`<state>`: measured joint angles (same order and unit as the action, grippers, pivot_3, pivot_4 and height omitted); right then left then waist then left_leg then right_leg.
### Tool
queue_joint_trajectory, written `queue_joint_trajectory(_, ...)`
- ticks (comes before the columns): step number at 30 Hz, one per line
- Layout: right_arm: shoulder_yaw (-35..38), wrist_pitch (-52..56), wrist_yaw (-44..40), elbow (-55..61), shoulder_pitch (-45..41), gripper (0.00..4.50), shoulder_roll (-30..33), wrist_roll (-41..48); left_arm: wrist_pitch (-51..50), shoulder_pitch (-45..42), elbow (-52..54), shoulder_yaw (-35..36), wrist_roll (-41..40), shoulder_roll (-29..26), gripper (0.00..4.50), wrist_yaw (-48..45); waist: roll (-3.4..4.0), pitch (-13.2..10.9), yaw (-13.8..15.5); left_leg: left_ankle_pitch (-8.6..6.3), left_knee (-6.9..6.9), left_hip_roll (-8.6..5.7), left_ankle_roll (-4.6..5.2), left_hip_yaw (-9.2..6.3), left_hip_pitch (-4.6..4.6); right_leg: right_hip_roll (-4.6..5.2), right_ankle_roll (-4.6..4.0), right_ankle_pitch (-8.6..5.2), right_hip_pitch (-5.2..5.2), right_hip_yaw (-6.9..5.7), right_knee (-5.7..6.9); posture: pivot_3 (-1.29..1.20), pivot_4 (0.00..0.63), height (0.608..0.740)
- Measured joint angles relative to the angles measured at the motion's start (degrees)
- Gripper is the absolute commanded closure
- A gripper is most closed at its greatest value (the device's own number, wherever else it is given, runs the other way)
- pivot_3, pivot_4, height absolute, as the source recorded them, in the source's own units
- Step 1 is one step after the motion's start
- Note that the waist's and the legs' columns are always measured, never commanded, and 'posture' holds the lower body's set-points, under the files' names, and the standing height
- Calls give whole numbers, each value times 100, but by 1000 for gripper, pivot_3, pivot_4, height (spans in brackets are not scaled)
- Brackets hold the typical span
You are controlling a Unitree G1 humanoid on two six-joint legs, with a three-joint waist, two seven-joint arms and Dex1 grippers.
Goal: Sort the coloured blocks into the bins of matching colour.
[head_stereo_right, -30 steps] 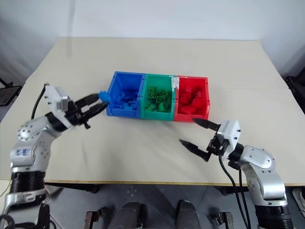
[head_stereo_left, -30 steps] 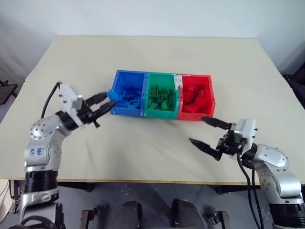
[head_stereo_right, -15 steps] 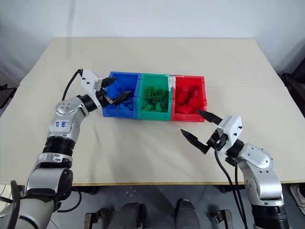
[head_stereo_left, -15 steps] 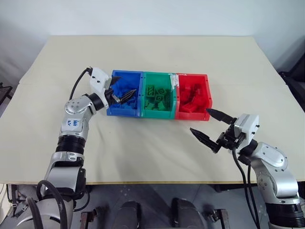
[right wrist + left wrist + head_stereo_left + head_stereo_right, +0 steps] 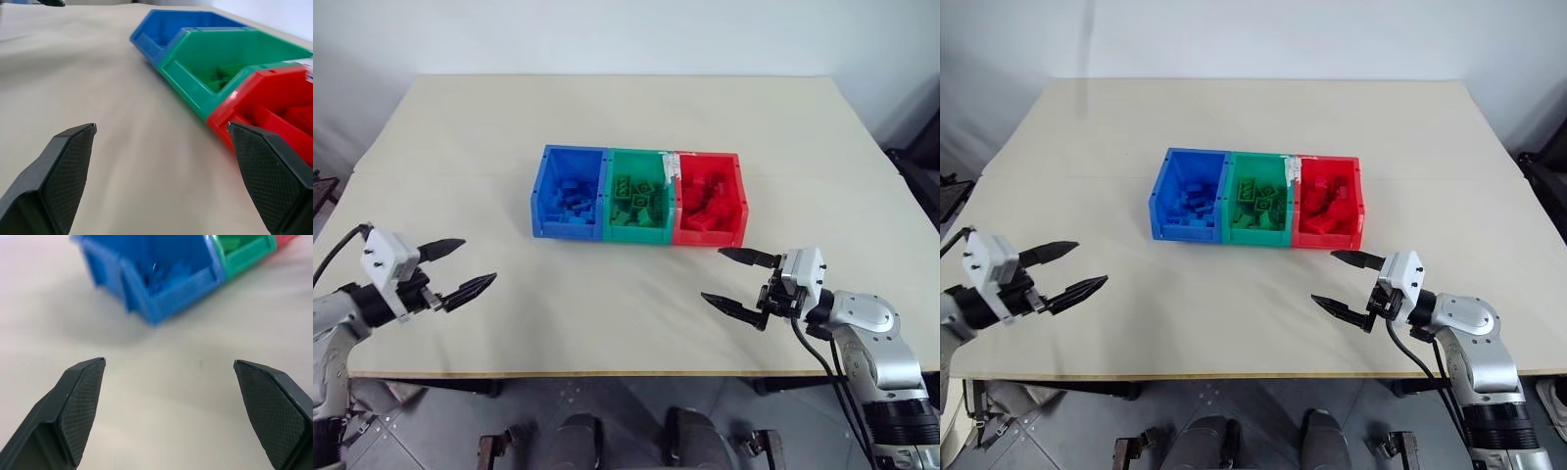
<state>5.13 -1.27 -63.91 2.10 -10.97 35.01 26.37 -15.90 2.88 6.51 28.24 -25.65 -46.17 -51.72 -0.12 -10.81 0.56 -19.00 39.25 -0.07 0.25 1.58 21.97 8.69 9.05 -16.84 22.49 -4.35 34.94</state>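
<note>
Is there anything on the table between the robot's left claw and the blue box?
Nothing: bare table runs from the open left gripper to the blue bin, seen in both eye views and the left wrist view.

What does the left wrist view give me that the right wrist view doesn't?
Left wrist view alone: the left hand, open and empty, and blue blocks inside the blue bin.

Right wrist view alone: the right hand, open and empty, and the green and red blocks in their matching bins.

Both: the blue bin, green bin, red bin and bare table between the fingers.
</note>
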Motion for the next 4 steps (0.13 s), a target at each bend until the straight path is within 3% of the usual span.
queue_joint_trajectory(4, -2, -36, -6, -77, -21, 0, -43, -29, 129, 119, 7, -42, 156, 242, 24, 282, 0, 0, 51, -1, 0, -5, -1, 3, -1, -3, -5, 3, 3, 1, 0, 0, 150, 740)
